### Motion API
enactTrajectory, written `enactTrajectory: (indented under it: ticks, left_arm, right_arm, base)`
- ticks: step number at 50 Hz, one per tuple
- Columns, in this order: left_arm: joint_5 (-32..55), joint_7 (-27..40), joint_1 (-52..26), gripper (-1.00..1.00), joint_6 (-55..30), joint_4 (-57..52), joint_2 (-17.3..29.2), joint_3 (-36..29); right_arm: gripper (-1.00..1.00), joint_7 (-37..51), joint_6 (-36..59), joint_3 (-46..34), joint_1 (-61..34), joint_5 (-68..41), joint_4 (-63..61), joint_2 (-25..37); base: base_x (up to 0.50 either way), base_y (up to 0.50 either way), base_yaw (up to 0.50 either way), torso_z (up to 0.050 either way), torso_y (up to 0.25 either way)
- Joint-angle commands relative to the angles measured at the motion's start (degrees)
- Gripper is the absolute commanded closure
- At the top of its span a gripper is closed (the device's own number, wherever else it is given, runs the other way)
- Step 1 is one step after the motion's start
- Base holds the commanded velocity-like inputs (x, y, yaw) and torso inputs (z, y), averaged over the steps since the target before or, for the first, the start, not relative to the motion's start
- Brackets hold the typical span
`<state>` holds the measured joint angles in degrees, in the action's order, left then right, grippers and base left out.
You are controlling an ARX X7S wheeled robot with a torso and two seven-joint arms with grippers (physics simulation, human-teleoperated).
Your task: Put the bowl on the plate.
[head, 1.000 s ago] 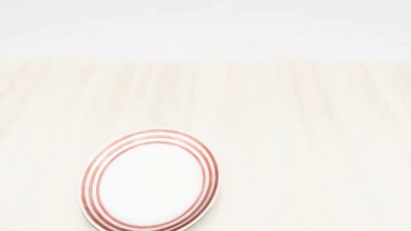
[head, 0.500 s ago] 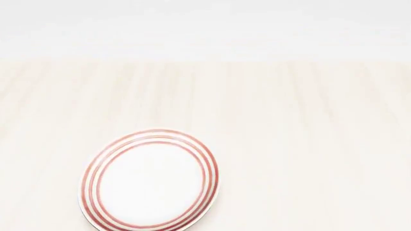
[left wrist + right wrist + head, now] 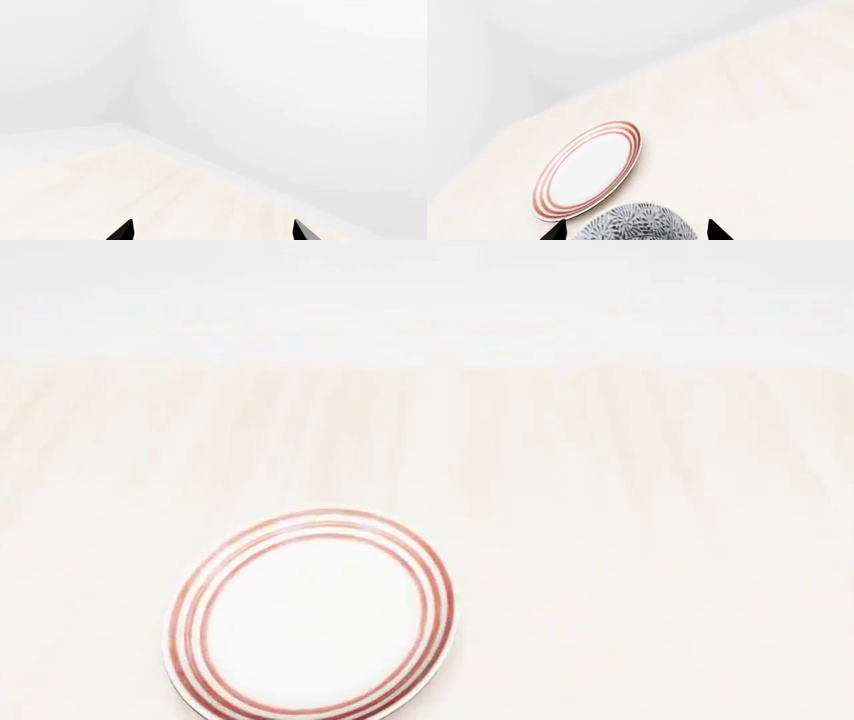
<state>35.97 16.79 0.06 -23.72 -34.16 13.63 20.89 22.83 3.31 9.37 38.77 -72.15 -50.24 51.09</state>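
Pale wood table [image 3: 641, 500], red-ringed plate [image 3: 310, 612], floral bowl [image 3: 635, 224] beside it

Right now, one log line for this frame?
plate: empty, on table | bowl: on table beside plate, not grasped | right gripper: open, fingertips flanking bowl | left gripper: open, empty

Through the head camera I saw only the red-ringed plate [image 3: 310, 613] lying on the pale tabletop [image 3: 601, 490], lower left.

A pale wooden tabletop [image 3: 601, 540] runs back to what seems a plain white wall [image 3: 280, 75].
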Motion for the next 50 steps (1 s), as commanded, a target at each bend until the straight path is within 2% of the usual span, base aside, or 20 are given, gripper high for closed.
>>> enactTrajectory:
  ticks: [1, 6, 11, 19, 21, 22, 23, 37, 50]
  left_arm:
    - [0.43, 0.27, 0.08, -1.00, 0.23, 0.24, 0.23, 0.15]
    - [0.45, 0.32, 0.07, -1.00, 0.38, 0.29, 0.31, -0.01]
    - [0.46, 0.49, 0.14, -1.00, 0.48, 0.27, 0.36, -0.14]
    - [0.77, 0.66, 0.14, -1.00, 0.51, 0.12, 0.51, -0.32]
    - [1.00, 0.77, 0.05, -1.00, 0.48, 0.24, 0.62, -0.10]
    - [1.68, 0.77, 0.80, -1.00, 0.47, -0.34, 0.68, 0.63]
    - [1.80, 0.84, 0.80, -1.00, 0.43, -0.38, 0.72, 0.70]
    - [2.28, 1.37, 0.80, -1.00, 0.41, -0.59, 1.05, 0.64]
    - [3.07, 1.95, 0.51, -1.00, 0.37, -0.41, 1.41, 1.06]
  right_arm:
    - [-1.00, 0.41, 0.21, 1.50, 2.52, -0.68, 0.45, 0.44]
    - [-1.00, 1.78, 0.97, 5.69, 5.88, -1.46, -0.96, 1.34]
    - [-1.00, 0.66, 9.69, 13.25, 5.99, -4.31, -2.75, -2.98]
    - [-1.00, 0.03, 16.44, 17.74, 5.42, -7.52, -1.71, -3.32]
    - [-1.00, -1.21, 17.28, 16.73, 4.36, -8.20, 0.76, -2.98]
    - [-1.00, -1.55, 20.44, 8.64, -3.33, -8.38, 6.63, -1.90]
    - [-1.00, -1.40, 20.64, 8.01, -4.10, -8.34, 6.98, -1.91]
    - [-1.00, -1.61, 21.61, 5.82, -6.46, -8.38, 9.18, -2.13]
    - [-1.00, -1.60, 24.64, -1.14, -15.58, -8.38, 13.41, -2.38]
  base:
    - [0.00, 0.00, 0.00, 0.000, 0.000]
    - [0.00, 0.00, 0.00, 0.000, 0.000]
    - [0.00, 0.00, 0.00, 0.000, 0.003]
    - [0.00, 0.00, 0.00, 0.000, 0.000]
    - [0.00, 0.00, 0.00, 0.000, 0.000]
    - [0.00, 0.00, 0.00, 0.000, 0.000]
    - [0.00, 0.00, 0.00, 0.000, 0.000]
    - [0.00, 0.00, 0.00, 0.000, 0.000]
    - [0.00, 0.00, 0.00, 0.000, 0.000]
